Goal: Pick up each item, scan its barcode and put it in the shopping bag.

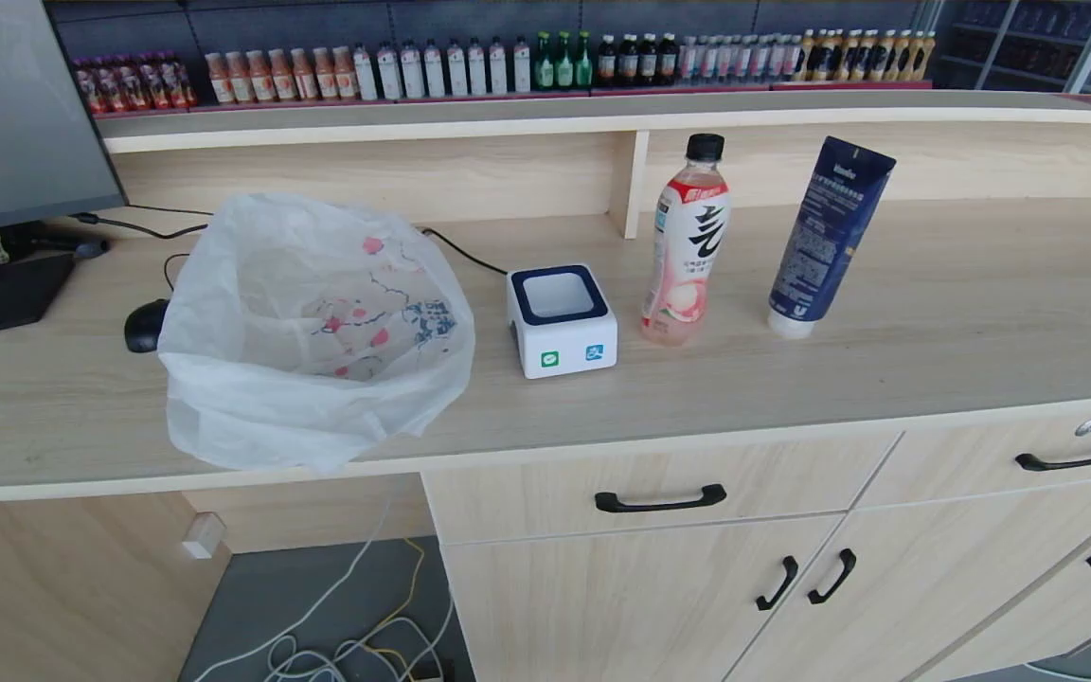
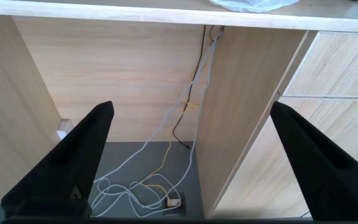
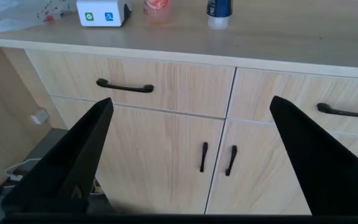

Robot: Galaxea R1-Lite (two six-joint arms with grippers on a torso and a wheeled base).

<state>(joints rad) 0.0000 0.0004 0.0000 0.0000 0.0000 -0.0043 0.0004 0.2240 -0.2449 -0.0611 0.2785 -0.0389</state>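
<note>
Start of the job, I judge: both my arms' jaws hang spread and empty in front of the table [image 1: 886, 350]. The bottle [image 1: 685, 248] stands at the scanner's [image 1: 562, 320] 3 o'clock, tube [image 1: 825, 237] beyond, shopping bag [image 1: 313, 332] at 9. Next, my right arm must rise and grip the bottle.

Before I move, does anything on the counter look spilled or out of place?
Nothing spilled or toppled: the pink drink bottle and dark blue tube stand upright. Only the translucent white plastic bag sags over the wooden counter's front edge.
</note>
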